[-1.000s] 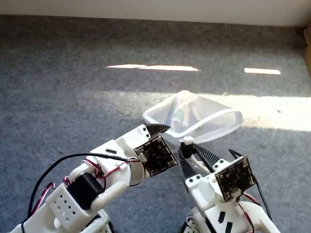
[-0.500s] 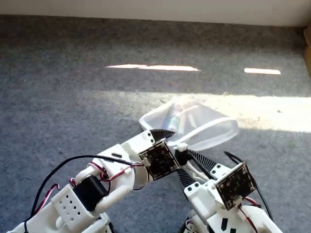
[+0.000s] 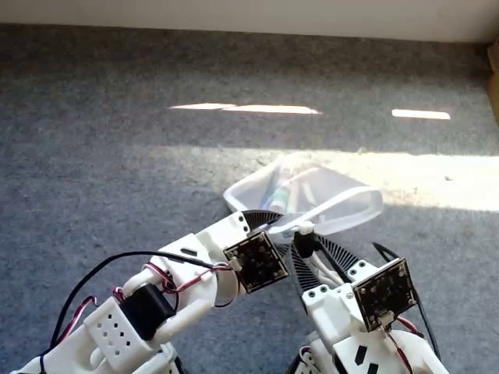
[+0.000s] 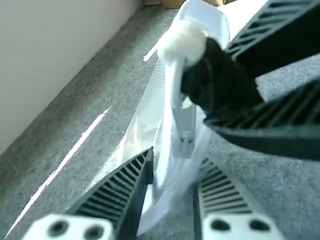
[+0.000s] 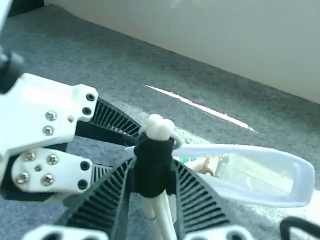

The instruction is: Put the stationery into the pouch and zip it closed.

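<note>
Both arms on the pouch (image 3: 331, 199).
Left gripper (image 4: 172, 172) is closing on its near edge; right gripper (image 5: 153, 169) clamps the zip pull (image 5: 151, 150) just beside.

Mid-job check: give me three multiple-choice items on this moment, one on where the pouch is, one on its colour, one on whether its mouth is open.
1. Where does the pouch lie? A on a shelf; B on the grey carpet; C in a box.
2. What colour is the pouch? A translucent white; B red; C black.
3. How is its mouth? A zipped fully shut; B taped over; C open.
Answers: B, the high view shows it on carpet; A, its contents show through the pale mesh; C, the right wrist view shows the rim as an open loop beyond the zip pull.
</note>
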Action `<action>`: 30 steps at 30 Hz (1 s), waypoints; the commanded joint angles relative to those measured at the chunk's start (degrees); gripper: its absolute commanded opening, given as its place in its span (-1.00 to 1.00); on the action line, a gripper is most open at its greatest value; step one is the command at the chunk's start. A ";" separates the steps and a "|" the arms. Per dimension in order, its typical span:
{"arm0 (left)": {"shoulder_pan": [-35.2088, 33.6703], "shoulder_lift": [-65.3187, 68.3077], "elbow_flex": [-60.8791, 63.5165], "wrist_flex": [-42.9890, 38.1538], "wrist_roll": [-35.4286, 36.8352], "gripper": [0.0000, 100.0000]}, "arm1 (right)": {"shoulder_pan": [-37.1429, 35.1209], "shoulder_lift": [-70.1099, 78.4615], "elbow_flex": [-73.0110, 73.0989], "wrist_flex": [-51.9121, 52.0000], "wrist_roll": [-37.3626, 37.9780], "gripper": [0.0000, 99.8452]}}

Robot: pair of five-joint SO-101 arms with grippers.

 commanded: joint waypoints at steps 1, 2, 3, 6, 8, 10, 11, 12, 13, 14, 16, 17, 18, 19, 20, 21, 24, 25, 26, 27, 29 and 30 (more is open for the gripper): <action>0.66 -0.40 0.75 -2.99 0.70 -0.76 | 0.75 -0.04 -3.30 -1.71 0.00 -0.99; 0.57 -0.40 1.27 -4.04 0.70 -0.76 | 0.75 -0.04 -3.30 -1.71 0.00 -0.99; 0.57 -0.40 1.98 -5.01 0.70 -0.76 | 0.75 -0.04 -3.30 -1.71 0.00 -0.99; 0.57 -0.40 3.56 -7.21 0.70 -0.77 | 0.75 -0.04 -3.30 -1.71 0.00 -0.99; 0.57 -0.40 3.47 -7.21 0.70 -0.77 | 0.84 -0.04 -3.30 -1.71 0.00 -0.99; 0.40 -0.40 3.30 -7.21 0.70 -0.85 | 0.92 -0.04 -3.30 -1.71 0.09 -0.99; 0.31 -0.48 3.30 -7.21 0.70 -0.91 | 0.92 -0.04 -3.30 -1.80 0.09 -0.99; 0.22 -0.48 3.30 -7.30 0.70 -0.96 | 0.92 -0.04 -3.21 -2.07 0.09 -0.99; 0.22 -0.48 3.30 -7.30 0.70 -0.99 | 1.01 -0.04 -3.03 -2.51 0.00 -0.99; 0.22 -0.48 3.30 -7.21 0.70 -0.99 | 1.36 -0.04 -3.03 -2.59 0.00 -0.99; 0.22 -0.48 3.30 -7.12 0.26 -0.99 | 4.44 -0.04 -3.03 -3.74 0.00 -0.99; 0.13 -0.48 3.30 -7.12 -0.97 -0.99 | 6.64 -0.04 -3.03 -4.88 0.00 -0.99; 0.13 -0.48 3.30 -7.12 -2.37 -0.99 | 9.01 0.04 -2.77 -5.85 0.00 -0.99; 0.13 -0.48 3.30 -6.95 -3.60 -0.99 | 11.03 0.04 -2.07 -6.81 0.00 -0.99; 0.13 -0.48 3.30 -6.24 -4.40 -0.99 | 13.05 0.04 -0.92 -8.13 0.00 -0.99; -0.04 -0.48 3.21 -5.63 -4.84 -0.99 | 14.81 0.04 0.31 -9.54 0.00 -0.99; -0.66 -0.48 1.80 -3.08 -4.84 -0.99 | 18.51 0.04 4.53 -14.02 -0.09 -0.99; -1.27 -0.48 1.01 -2.02 -4.84 -0.99 | 19.47 0.04 6.11 -15.52 -0.09 -0.99; -1.80 -0.48 0.31 -1.05 -4.84 -0.99 | 20.62 0.04 7.60 -17.10 -0.09 -0.99; -2.42 -0.48 -0.40 -0.26 -4.84 -0.99 | 21.76 0.04 8.92 -18.59 -0.09 -0.99; -4.00 -0.48 -1.54 0.79 -4.84 -0.99 | 24.13 0.04 10.77 -20.97 -0.18 -0.99; -4.62 -0.48 -1.98 1.05 -4.84 -0.99 | 25.19 0.04 11.30 -21.85 -0.79 -0.99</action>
